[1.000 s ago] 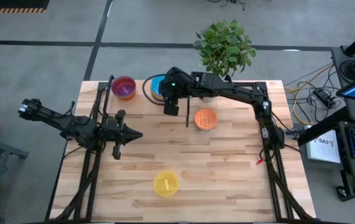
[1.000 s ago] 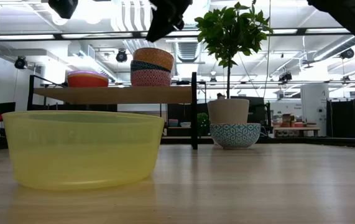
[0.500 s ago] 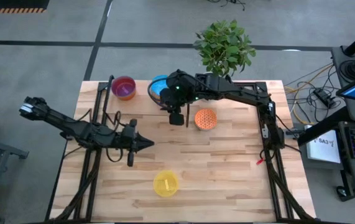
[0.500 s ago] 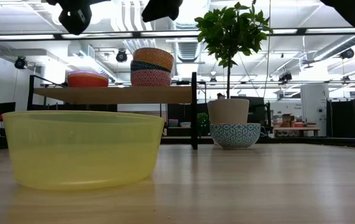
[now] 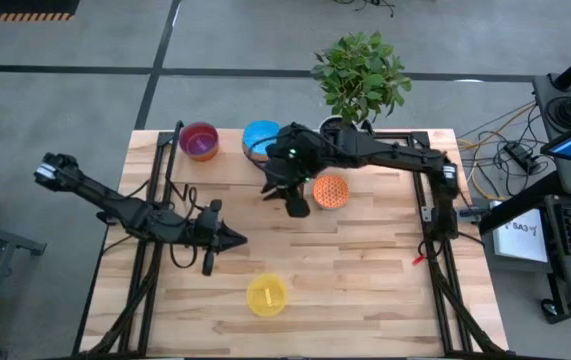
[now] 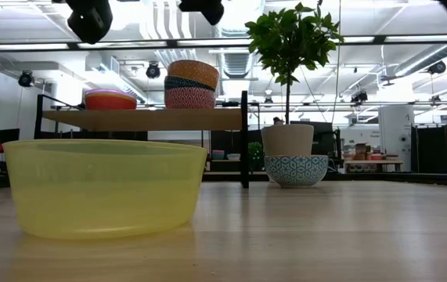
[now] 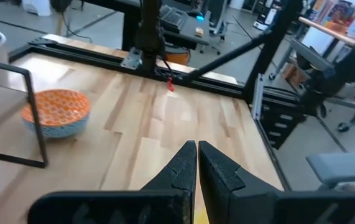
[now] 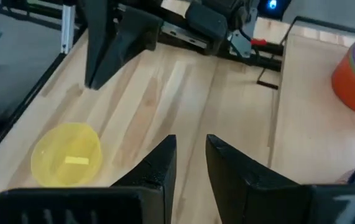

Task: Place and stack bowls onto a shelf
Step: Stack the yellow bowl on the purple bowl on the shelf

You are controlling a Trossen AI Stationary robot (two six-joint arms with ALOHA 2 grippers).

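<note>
A yellow bowl (image 5: pixel 267 295) (image 6: pixel 106 186) (image 8: pixel 65 162) rests on the table near its near edge. An orange-patterned bowl with a blue outside (image 5: pixel 331 190) (image 7: pixel 56 112) (image 6: pixel 296 170) sits on the table just right of the shelf (image 5: pixel 227 165) (image 6: pixel 141 119). On the shelf stand a purple-topped stack (image 5: pixel 199 141) (image 6: pixel 110 99) and a light-blue-topped stack (image 5: pixel 261 137) (image 6: pixel 192 84). My left gripper (image 5: pixel 230 238) (image 7: pixel 197 163) hovers shut above mid-table, left of centre. My right gripper (image 5: pixel 295 206) (image 8: pixel 191 155) hangs open in the air beside the orange-patterned bowl, touching nothing.
A potted plant (image 5: pixel 360 75) in a white pot (image 6: pixel 287 139) stands at the far edge behind the orange-patterned bowl. The shelf's black post (image 6: pixel 244 139) (image 7: pixel 37 118) rises next to that bowl. Black frame rails (image 5: pixel 435 250) run along the table's left and right sides.
My right gripper has drawn back from over the light-blue-topped stack on the shelf, moving toward the near edge and slightly right, and turning as it went. My left gripper has travelled right and toward the near edge, closer to the yellow bowl. The bowls have stayed in place.
</note>
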